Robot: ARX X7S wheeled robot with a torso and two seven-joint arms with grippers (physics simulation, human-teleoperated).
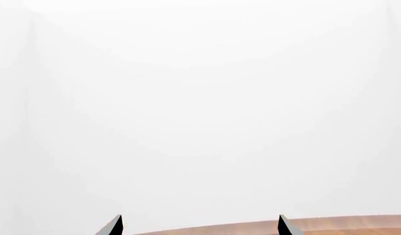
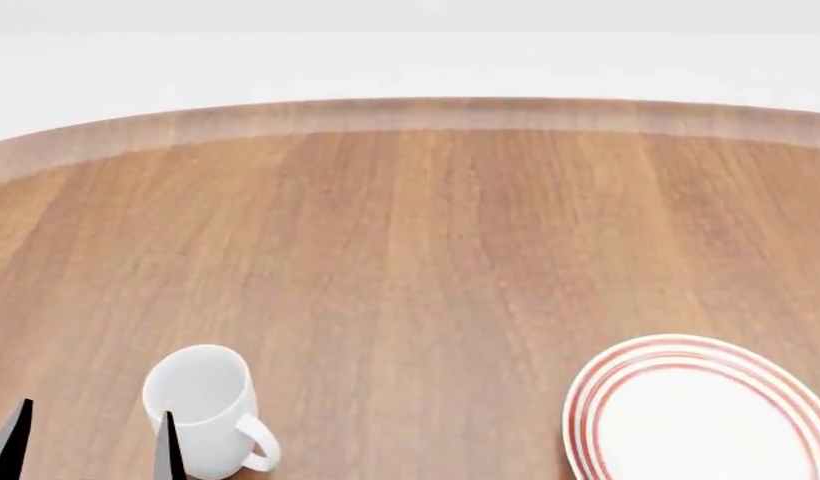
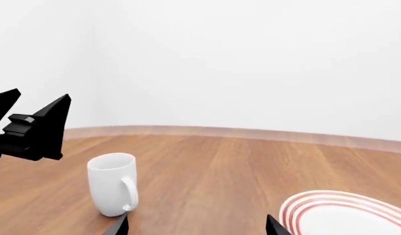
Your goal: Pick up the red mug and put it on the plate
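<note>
A: Left gripper [image 2: 87, 440]?
B: Fingers spread wide, nothing between them; it hangs just beside the white mug [image 2: 207, 405], and contact can't be judged.
A: Right gripper [image 3: 197, 226]?
B: Only two tips show, set well apart, gripping nothing.
A: Red mug?
B: Not visible in any view. The plate [image 2: 704, 415] sits on the wooden table [image 2: 424, 240], well apart from the white mug.

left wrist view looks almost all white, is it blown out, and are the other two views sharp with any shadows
Left wrist view: mostly featureless white wall, only a table strip and the left tool tips. Head view: crisp, flat light, almost no shadow under the white mug or the plate. Right wrist view: also sharp, no glare.
</note>
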